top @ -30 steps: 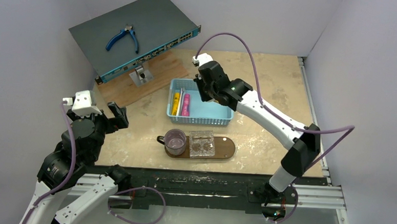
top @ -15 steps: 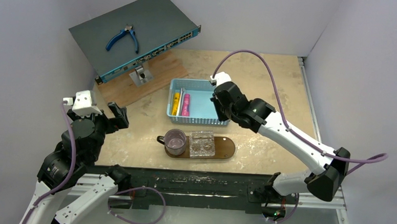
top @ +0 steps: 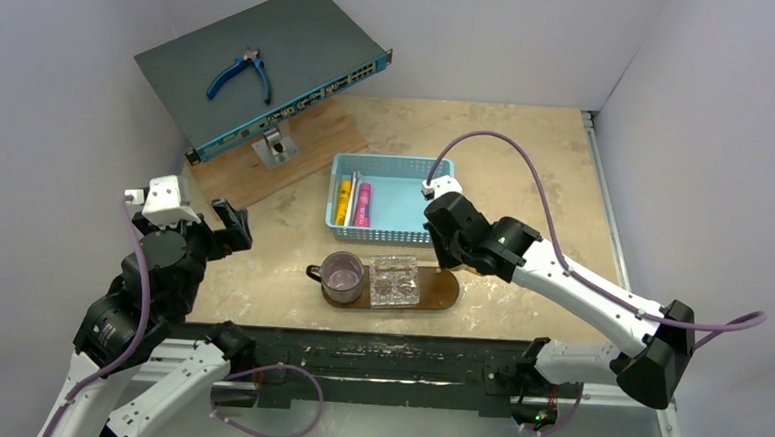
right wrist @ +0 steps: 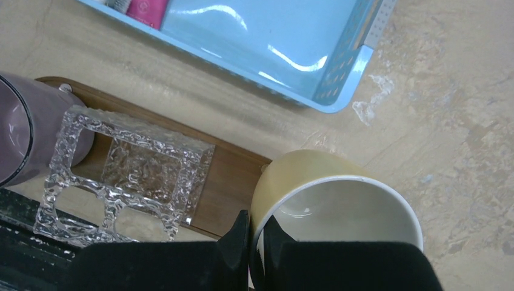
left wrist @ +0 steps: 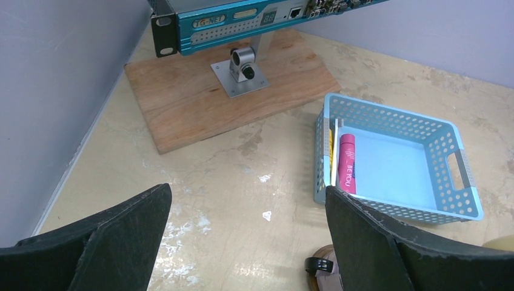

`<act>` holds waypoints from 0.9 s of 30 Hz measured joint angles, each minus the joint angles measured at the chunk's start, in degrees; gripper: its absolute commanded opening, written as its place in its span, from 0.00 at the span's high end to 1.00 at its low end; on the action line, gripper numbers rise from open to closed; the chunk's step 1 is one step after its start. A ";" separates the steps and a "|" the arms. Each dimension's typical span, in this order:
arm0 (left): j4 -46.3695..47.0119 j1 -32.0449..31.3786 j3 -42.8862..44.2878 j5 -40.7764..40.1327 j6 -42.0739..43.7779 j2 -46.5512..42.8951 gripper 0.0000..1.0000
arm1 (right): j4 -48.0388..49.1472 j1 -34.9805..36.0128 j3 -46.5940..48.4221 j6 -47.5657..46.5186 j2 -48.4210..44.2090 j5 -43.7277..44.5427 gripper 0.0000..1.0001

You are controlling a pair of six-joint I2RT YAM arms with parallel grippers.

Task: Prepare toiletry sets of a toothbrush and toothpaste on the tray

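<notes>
Walls [top: 533, 36] were plain pale lavender, boxing the bench [top: 527, 156] in on three sides. Bench top was beige, marble-looking and pretty scuffed. A black metal rail [top: 396, 361] ran along the near edge. Lighting was soft and even.

The left claw [left wrist: 247, 195] hangs spread wide over the bare worktop [left wrist: 242, 163], its two dark fingers [left wrist: 121, 236] well apart with nothing between them. Toward the far left corner lies a board [left wrist: 200, 103] bearing a metal stand [left wrist: 242, 66] under a teal rack unit [left wrist: 242, 18]. Right of it sits a blue basket [left wrist: 388, 118]. Against its left wall lie a pink tube [left wrist: 347, 163], a pale brush [left wrist: 337, 136] and a yellow tube [left wrist: 330, 148]. A dark mug handle [left wrist: 319, 265] shows near the claw's right finger.
</notes>
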 measured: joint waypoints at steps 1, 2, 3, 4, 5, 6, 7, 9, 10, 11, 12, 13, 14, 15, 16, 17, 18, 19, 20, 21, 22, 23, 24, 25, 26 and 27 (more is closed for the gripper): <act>0.00 0.00 0.00 0.00 0.00 0.00 0.03 | 0.09 0.00 -0.79 0.35 -0.15 -0.50 1.00; 0.00 0.00 0.00 0.00 0.00 0.02 0.03 | 0.20 0.13 -1.62 0.66 -0.26 -1.01 1.00; 0.00 0.00 0.00 0.00 0.00 0.02 0.03 | 0.20 0.26 -2.29 0.96 -0.31 -1.62 1.00; 0.00 0.00 0.00 0.00 0.00 0.04 0.03 | 0.22 0.39 -2.84 1.27 -0.31 -2.10 1.00; 0.00 0.00 0.00 0.00 0.00 0.04 0.03 | 0.26 0.63 -3.43 1.49 -0.31 -2.45 1.00; 0.00 0.00 0.00 0.00 0.00 0.07 0.03 | 0.26 0.76 -3.87 1.70 -0.31 -2.95 1.00; 0.00 0.00 0.00 0.00 0.00 0.09 0.03 | 0.42 0.92 -4.22 1.90 -0.31 -3.28 1.00; 0.00 0.00 0.00 0.00 0.00 0.09 0.03 | 0.92 1.22 -5.07 2.29 -0.28 -3.82 1.00; 0.00 0.00 0.00 0.00 0.00 0.09 0.03 | 1.16 1.42 -5.49 2.49 -0.28 -4.20 1.00; 0.00 0.00 0.00 0.00 0.00 0.09 0.03 | 1.33 1.51 -5.84 2.69 -0.28 -4.66 1.00; 0.00 0.00 0.00 0.00 0.00 0.11 0.03 | 1.53 1.55 -6.14 2.73 -0.28 -4.87 1.00; 0.00 0.00 0.00 0.00 0.00 0.13 0.03 | 1.57 1.70 -6.38 2.80 -0.22 -5.01 1.00; 0.00 0.00 0.00 0.00 0.00 0.17 0.03 | 1.55 1.77 -6.49 2.86 -0.11 -5.22 1.00; 0.00 0.00 0.00 0.00 0.00 0.22 0.03 | 1.62 1.81 -6.54 2.93 -0.04 -5.40 1.00; 0.00 0.00 0.00 0.00 0.00 0.26 0.03 | 1.81 1.90 -6.60 2.95 0.04 -5.51 1.00; 0.00 0.00 0.00 0.00 0.00 0.31 0.03 | 1.97 1.95 -6.60 2.95 0.17 -5.70 1.00; 0.00 0.00 0.00 0.00 0.02 0.35 0.03 | 2.21 2.10 -6.64 3.02 0.28 -5.84 1.00; 0.00 0.00 0.00 0.00 0.00 0.39 0.03 | 2.40 2.14 -6.73 3.02 0.33 -5.90 1.00; 0.00 0.00 0.00 0.00 0.00 0.42 0.03 | 2.60 2.14 -6.82 3.06 0.42 -5.99 1.00; 0.00 0.00 0.00 0.00 0.00 0.46 0.03 | 2.75 2.16 -6.91 3.13 0.55 -6.14 1.00; 0.00 0.00 0.00 0.00 0.00 0.48 0.03 | 2.91 2.19 -7.04 3.15 0.66 -6.25 1.00; 0.00 0.00 0.00 0.00 0.02 0.52 0.03 | 2.95 2.21 -7.13 3.15 0.74 -6.27 1.00; 0.00 0.00 0.00 0.00 0.00 0.57 0.03 | 2.97 2.25 -7.13 3.15 0.92 -6.27 1.00; 0.00 0.00 0.00 0.00 0.00 0.59 0.03 | 3.04 2.27 -7.15 3.15 1.09 -6.29 1.00; 0.00 0.00 0.00 0.00 0.02 0.63 0.03 | 3.15 2.38 -7.15 3.15 1.33 -6.29 1.00; 0.00 0.00 0.00 0.00 0.00 0.63 0.03 | 3.28 2.47 -7.17 3.15 1.53 -6.29 1.00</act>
